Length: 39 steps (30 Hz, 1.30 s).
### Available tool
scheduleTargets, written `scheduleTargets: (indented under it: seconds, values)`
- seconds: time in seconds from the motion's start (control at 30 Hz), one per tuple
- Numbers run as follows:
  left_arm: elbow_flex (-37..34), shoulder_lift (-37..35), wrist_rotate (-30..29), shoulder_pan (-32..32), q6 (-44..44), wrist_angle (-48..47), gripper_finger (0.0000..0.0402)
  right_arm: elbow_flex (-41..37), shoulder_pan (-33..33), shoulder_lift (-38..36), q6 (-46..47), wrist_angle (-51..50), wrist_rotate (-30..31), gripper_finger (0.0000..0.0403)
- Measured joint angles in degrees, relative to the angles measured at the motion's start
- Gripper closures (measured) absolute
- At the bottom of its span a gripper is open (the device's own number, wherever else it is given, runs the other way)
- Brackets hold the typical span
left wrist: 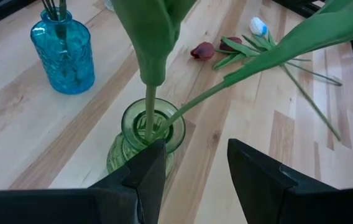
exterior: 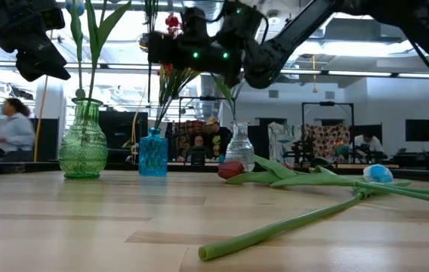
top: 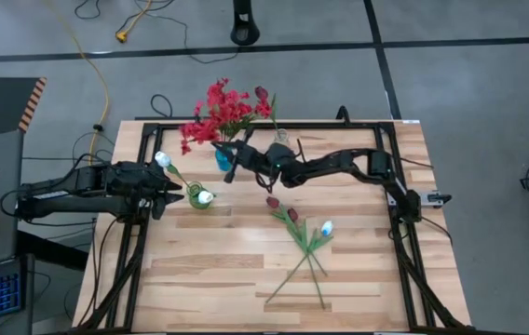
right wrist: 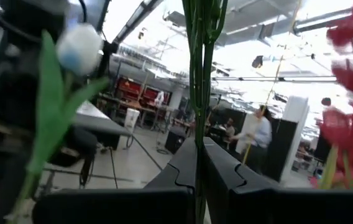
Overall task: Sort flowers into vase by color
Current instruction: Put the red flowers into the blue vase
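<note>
A green vase [top: 199, 197] [left wrist: 151, 130] holds two white tulips [top: 162, 159] by their stems. My left gripper [left wrist: 195, 177] [exterior: 42, 57] hovers open just left of and above it. A blue vase [top: 223, 160] [exterior: 152, 155] carries the bright red blossoms [top: 223, 107]. My right gripper [top: 231, 154] [exterior: 158, 49] [right wrist: 198, 174] is shut on green stems above that vase. A clear vase [exterior: 239, 147] holds a maroon tulip [top: 262, 93]. Two maroon tulips [top: 281, 208] and a white tulip [top: 327, 227] lie flat on the table. My right gripper pinches thin green stems [right wrist: 198, 118] of the red flowers between its two fingers. It comes level from the table's right, with its fingers across the upright stems. The stems run down toward the blue vase's mouth [exterior: 154, 132], and the red blossoms [right wrist: 350, 93] stand above the fingers.
The loose tulips' long stems [top: 297, 270] cross each other on the table's middle and near part. A black frame [top: 404, 233] runs along the table's left and right edges. Bare wood [top: 199, 270] lies near the front left. People show in the room beyond.
</note>
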Motion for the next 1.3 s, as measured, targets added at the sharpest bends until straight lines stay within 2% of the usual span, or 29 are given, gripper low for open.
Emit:
scheduleTargets:
  seconds: [0.53, 1.3]
  values:
    - [0.00, 0.01, -0.02, 0.01, 0.00, 0.02, 0.0242, 0.31, -2.97, 0.93, 6.57, -5.46, 0.27, 0.0364]
    - [0.00, 0.00, 0.00, 0.00, -0.02, 0.02, 0.0242, 0.20, -3.27, 1.89, 7.97, -5.99, 0.29, 0.0364]
